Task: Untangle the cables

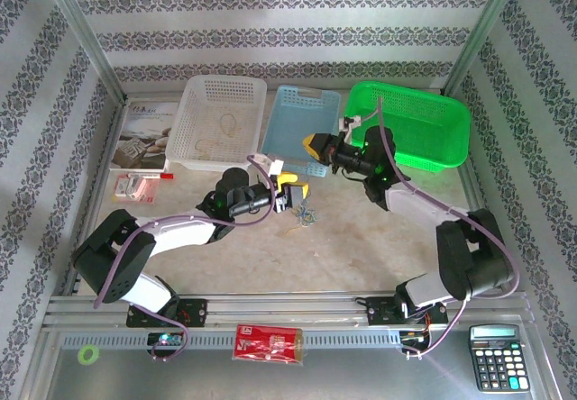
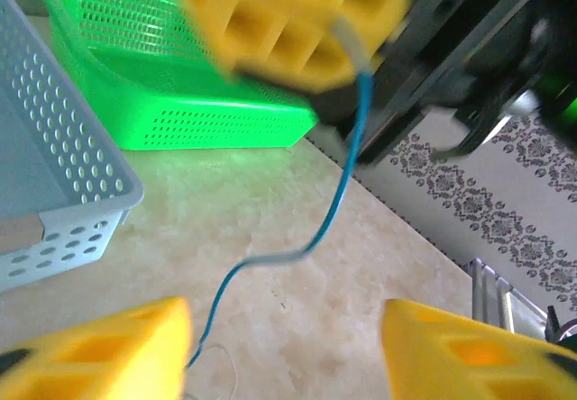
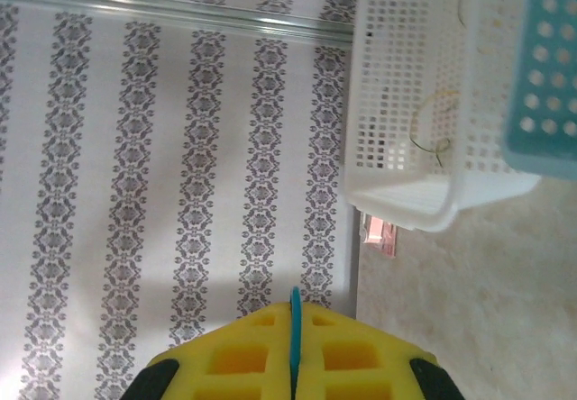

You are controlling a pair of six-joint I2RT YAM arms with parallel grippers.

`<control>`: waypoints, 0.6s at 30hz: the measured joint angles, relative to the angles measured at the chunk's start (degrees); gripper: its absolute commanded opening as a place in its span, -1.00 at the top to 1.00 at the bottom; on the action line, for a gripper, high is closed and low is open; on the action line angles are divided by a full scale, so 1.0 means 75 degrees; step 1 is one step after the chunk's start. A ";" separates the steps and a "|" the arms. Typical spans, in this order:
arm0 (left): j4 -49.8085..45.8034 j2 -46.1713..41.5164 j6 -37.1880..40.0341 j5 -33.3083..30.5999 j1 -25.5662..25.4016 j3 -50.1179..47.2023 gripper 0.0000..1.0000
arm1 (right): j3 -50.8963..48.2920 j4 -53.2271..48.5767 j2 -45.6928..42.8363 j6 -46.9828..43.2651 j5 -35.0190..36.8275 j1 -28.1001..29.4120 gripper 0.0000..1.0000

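Left claw (image 2: 284,357) spread, gripping nothing; right claw (image 3: 293,323) pinching blue-green cable (image 2: 350,166); beige table (image 1: 361,247), patterned walls (image 3: 135,148).

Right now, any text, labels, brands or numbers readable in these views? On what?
Nothing reads clearly enough to quote.
Booklet, far left: cover print too small.
Small red-and-white pack beside it: print blurred.
Red packet, near edge: white marks, unreadable.
Calculator, near right corner: key legends too small, display unreadable.

Blue cable (image 2: 355,148) end seemingly hidden in blurred jaws.
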 measured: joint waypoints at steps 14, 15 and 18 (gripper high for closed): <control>-0.0047 -0.0020 0.0221 -0.0469 0.0000 -0.0472 -0.53 | 0.1556 -0.2894 -0.0714 -0.2288 -0.0026 0.0615 1.00; -0.0055 -0.0017 0.0254 -0.0475 0.0000 -0.0472 -0.53 | 0.1652 -0.3095 -0.0734 -0.2445 0.0023 0.0717 1.00; -0.0093 0.0055 0.0329 -0.0475 -0.0015 -0.0440 -0.54 | 0.1891 -0.3523 -0.0793 -0.2783 0.0131 0.0930 1.00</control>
